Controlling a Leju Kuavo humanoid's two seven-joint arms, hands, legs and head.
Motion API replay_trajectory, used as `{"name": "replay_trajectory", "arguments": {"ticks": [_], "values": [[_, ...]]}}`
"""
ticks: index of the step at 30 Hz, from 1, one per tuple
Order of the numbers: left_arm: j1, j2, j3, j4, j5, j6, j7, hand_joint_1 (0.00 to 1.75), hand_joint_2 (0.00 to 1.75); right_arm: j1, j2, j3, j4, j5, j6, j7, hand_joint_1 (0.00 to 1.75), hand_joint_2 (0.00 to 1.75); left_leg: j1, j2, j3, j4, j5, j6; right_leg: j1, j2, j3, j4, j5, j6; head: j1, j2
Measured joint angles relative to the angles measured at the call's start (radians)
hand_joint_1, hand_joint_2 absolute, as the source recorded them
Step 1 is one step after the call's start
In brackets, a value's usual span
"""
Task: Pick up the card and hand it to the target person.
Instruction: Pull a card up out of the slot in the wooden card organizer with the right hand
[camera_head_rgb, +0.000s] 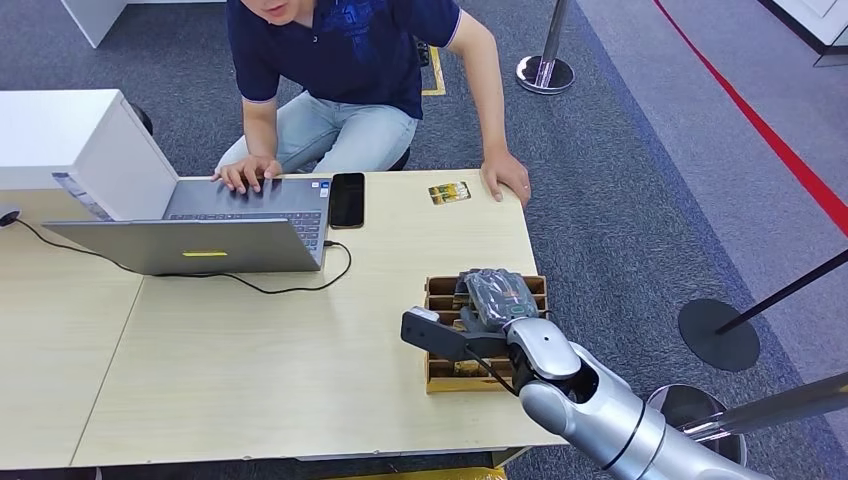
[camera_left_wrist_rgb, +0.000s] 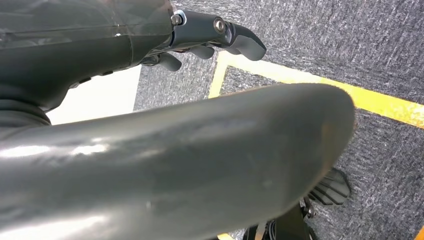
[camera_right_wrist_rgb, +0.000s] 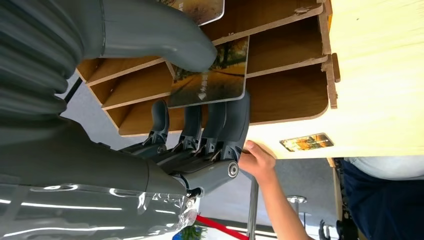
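My right hand (camera_head_rgb: 497, 295) hangs over the wooden card rack (camera_head_rgb: 438, 382) near the table's right front edge. In the right wrist view the hand (camera_right_wrist_rgb: 200, 135) pinches a picture card (camera_right_wrist_rgb: 212, 75) between thumb and fingers, with the card standing in a slot of the rack (camera_right_wrist_rgb: 295, 100). A second card (camera_head_rgb: 449, 192) lies flat near the far edge, beside the person's hand (camera_head_rgb: 505, 175). The person (camera_head_rgb: 345, 60) sits behind the table. My left hand (camera_left_wrist_rgb: 150, 100) hangs above the carpet, fingers apart and holding nothing.
An open laptop (camera_head_rgb: 215, 225) with a cable, a black phone (camera_head_rgb: 347, 200) and a white box (camera_head_rgb: 70, 140) occupy the table's left half. Stanchion bases (camera_head_rgb: 718, 333) stand on the carpet to the right.
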Motion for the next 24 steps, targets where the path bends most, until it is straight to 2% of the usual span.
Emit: {"name": "replay_trajectory", "arguments": {"ticks": [14, 16, 19, 23, 24], "values": [[0.000, -0.002, -0.001, 0.000, 0.000, 0.003, 0.002, 0.00, 0.00, -0.003, 0.000, -0.002, -0.002, -0.002, 0.004, 0.000, 1.04, 1.75, 0.000, 0.001, 0.001, -0.001, 0.001, 0.000, 0.000, 0.001, 0.001, -0.002, 0.001, -0.001, 0.000, 0.000], [0.000, -0.002, -0.003, 0.000, -0.002, 0.004, 0.003, 0.00, 0.00, -0.004, 0.001, -0.002, -0.002, -0.004, 0.005, 0.000, 1.10, 1.75, 0.000, 0.001, 0.001, -0.001, 0.001, 0.000, 0.000, 0.001, 0.001, -0.002, 0.001, -0.001, 0.000, 0.000], [0.000, -0.001, -0.006, 0.000, -0.003, 0.004, 0.004, 0.00, 0.00, -0.004, 0.000, -0.001, -0.001, -0.006, 0.006, 0.000, 1.30, 1.75, 0.000, 0.000, 0.000, 0.000, 0.000, 0.000, 0.000, 0.000, 0.000, 0.000, 0.000, 0.000, 0.000, 0.000], [-0.001, 0.002, -0.006, 0.000, -0.003, 0.004, 0.007, 0.00, 1.75, -0.004, -0.002, 0.000, -0.003, -0.007, 0.005, 0.000, 1.45, 1.75, 0.000, 0.000, 0.000, 0.000, 0.000, 0.000, 0.000, 0.000, 0.000, 0.000, 0.000, 0.000, 0.000, 0.000], [-0.001, 0.002, -0.006, 0.001, -0.003, 0.004, 0.008, 0.00, 1.75, -0.005, -0.002, 0.000, -0.003, -0.007, 0.005, 0.000, 1.47, 1.75, 0.000, 0.000, 0.000, 0.000, 0.000, 0.000, 0.000, 0.000, 0.000, 0.000, 0.000, 0.000, 0.000, 0.000]]}}
